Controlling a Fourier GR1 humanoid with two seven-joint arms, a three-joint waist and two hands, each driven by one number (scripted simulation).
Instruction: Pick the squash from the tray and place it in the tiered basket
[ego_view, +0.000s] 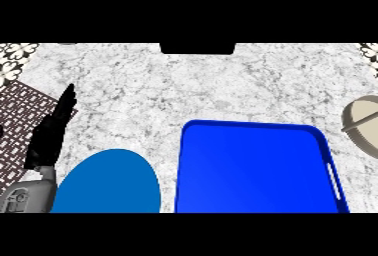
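The blue tray (258, 170) sits near and a bit to the right on the grey stone counter (184, 85). Nothing shows on the tray, and I cannot see the squash anywhere. The right hand does not show either, so I cannot tell if it has the squash.

The left hand (52, 132) is up at the left side, resting, with its fingers straight and close together. It holds nothing.

At the far right edge there is a pale round thing with a bar across it (363, 125). It may be part of the tiered basket, but most of it is cut off, so I am not sure.

What could go wrong? If the squash is being carried out of sight, it could bump the rim of that pale round thing or miss it, because it lies so far to the side. The squash could then roll off the counter.

A blue plate (109, 182) lies near, just left of the tray, close to the left forearm. A dark dotted mat (18, 125) is at the left. Neither is between the tray and the pale round thing.
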